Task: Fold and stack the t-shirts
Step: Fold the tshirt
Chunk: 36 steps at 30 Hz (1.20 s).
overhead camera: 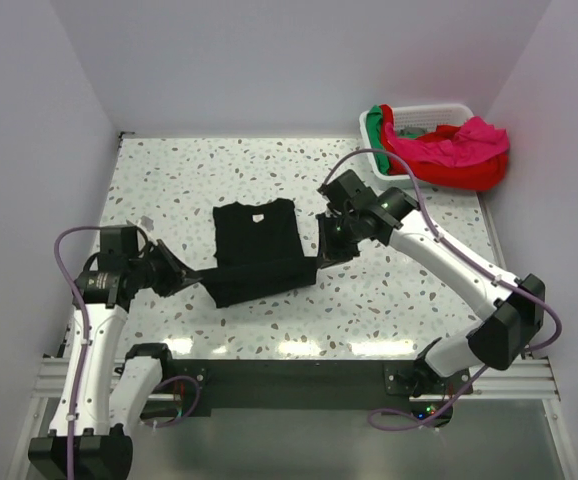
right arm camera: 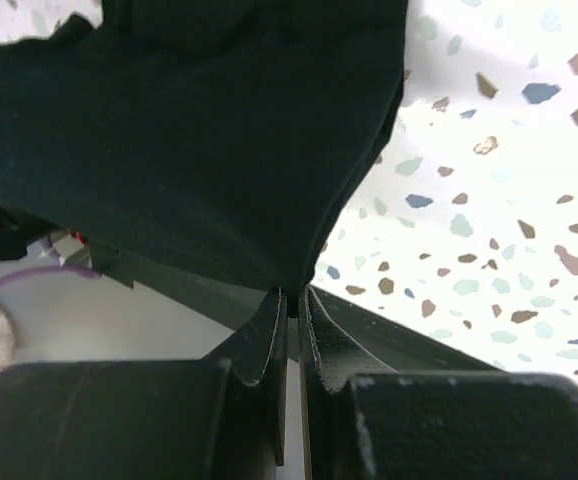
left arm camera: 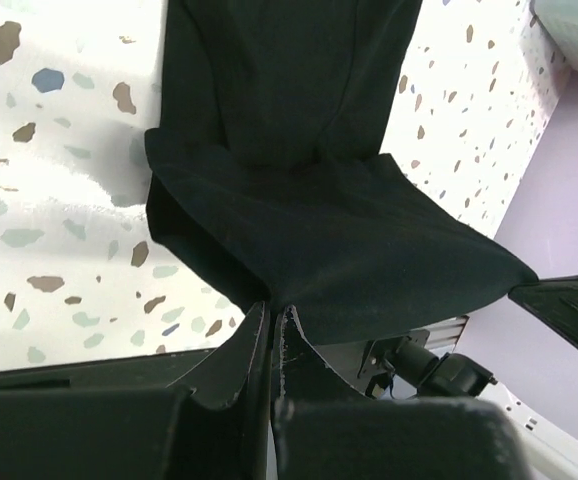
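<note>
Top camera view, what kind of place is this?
Probably a robot lab cell: plain white walls box in a speckled table, and the left pincer and right pincer grip a black t-shirt.

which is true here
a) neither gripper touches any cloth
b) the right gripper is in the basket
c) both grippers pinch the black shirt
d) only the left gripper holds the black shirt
c: the left gripper and the right gripper are each shut on a fold of the black shirt, one at each near corner.
</note>
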### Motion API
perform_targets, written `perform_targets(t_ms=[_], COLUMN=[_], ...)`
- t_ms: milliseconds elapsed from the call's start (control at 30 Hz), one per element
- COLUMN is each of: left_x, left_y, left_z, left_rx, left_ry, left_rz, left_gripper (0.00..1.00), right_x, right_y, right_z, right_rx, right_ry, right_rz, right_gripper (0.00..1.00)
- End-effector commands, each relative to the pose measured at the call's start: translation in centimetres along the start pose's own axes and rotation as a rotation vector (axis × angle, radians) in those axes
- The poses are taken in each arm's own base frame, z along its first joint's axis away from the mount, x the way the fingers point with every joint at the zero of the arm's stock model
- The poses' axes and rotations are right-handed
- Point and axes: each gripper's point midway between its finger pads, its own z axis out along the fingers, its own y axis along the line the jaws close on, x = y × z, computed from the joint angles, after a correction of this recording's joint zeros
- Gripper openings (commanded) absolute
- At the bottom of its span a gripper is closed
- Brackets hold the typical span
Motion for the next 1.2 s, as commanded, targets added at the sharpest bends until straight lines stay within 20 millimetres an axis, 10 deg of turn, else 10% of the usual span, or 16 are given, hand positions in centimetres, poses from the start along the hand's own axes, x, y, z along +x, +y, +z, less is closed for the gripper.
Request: perform_targets(t_ms=[0, 500, 1167], left_x=[-1.4, -2.9, -10.9], left_y=[-1.0, -1.0, -1.7], left_z=[1.0, 5.2, 11.4], left_rx=[0.054, 0.085, 0.057], left_ry=[-0.03, 0.031, -0.011], left_rz=[0.007, -0.001, -0.003], left_gripper=[0.0, 0.0, 0.0], right_x=[-2.0, -7.1, -19.1], right_y=[-1.6, -1.9, -1.5], right_z=[-0.5, 2.5, 6.8], right_rx=[0.096, 0.135, 0.106], right_ry=[-0.058, -0.09, -0.184], right_rz=[0.038, 0.066, 0.093], right_gripper=[0.0, 0.0, 0.0])
